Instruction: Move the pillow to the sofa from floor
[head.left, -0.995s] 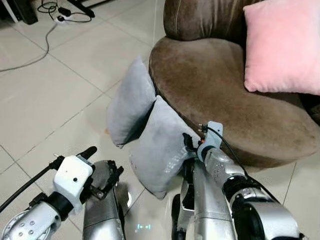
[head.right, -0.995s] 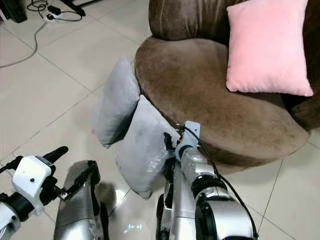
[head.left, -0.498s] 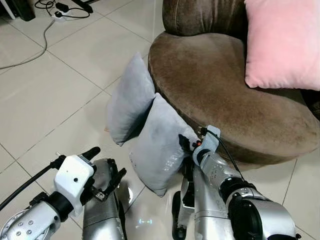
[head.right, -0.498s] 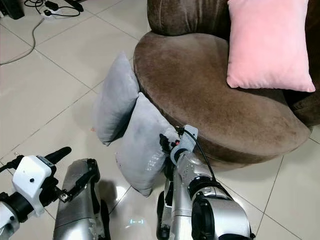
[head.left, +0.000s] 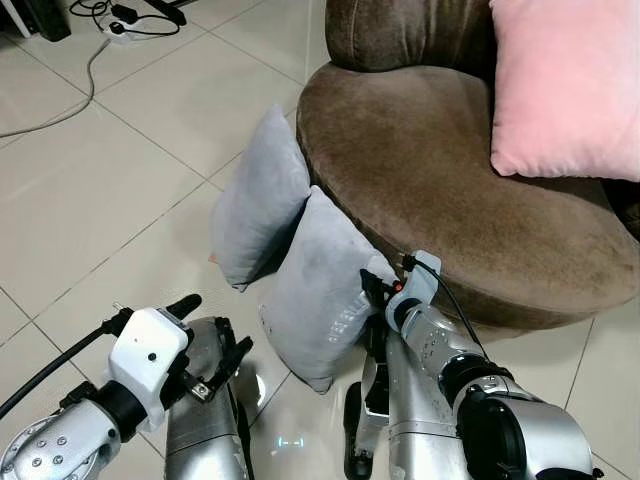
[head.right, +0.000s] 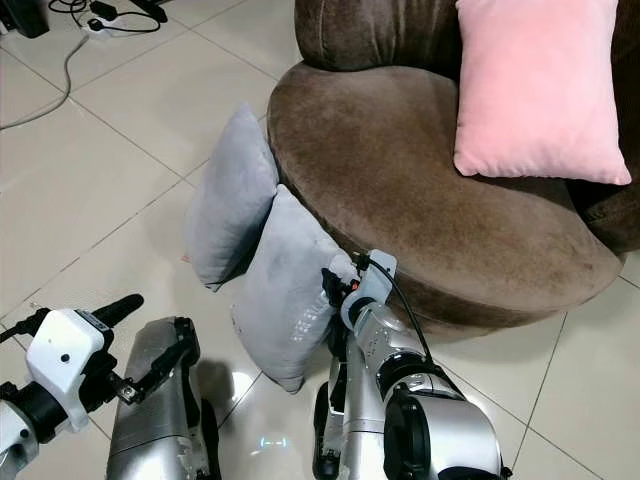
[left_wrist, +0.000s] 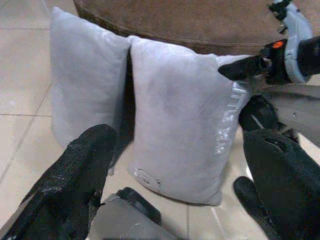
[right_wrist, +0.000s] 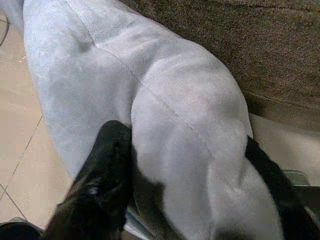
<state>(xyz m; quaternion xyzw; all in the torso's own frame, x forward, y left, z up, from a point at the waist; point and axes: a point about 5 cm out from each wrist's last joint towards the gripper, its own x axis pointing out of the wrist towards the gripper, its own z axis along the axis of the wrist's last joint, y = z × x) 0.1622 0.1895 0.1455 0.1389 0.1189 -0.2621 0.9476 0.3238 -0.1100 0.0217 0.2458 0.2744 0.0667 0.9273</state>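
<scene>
Two grey pillows stand on the tiled floor, leaning against the front of the round brown sofa (head.left: 450, 170). The near grey pillow (head.left: 320, 300) has white lettering on it. The far grey pillow (head.left: 260, 200) stands just behind it. My right gripper (head.left: 375, 285) is at the near pillow's upper corner beside the sofa. It is open, with the pillow's edge (right_wrist: 190, 130) bulging between its fingers (right_wrist: 107, 165). Low on the left, my left gripper (head.left: 212, 328) is open and empty. It points at the near pillow (left_wrist: 185, 115) from a short way off.
A pink pillow (head.left: 560, 90) leans on the sofa's backrest at the right. A power strip with cables (head.left: 110, 25) lies on the floor at the far left. My silver legs (head.left: 200, 430) stand just below the grippers. Open tiles (head.left: 90, 190) stretch to the left.
One second ago the right gripper was a little higher beside the sofa's edge. It has since settled onto the near pillow's corner. The camera shifted slightly; the left gripper stayed put.
</scene>
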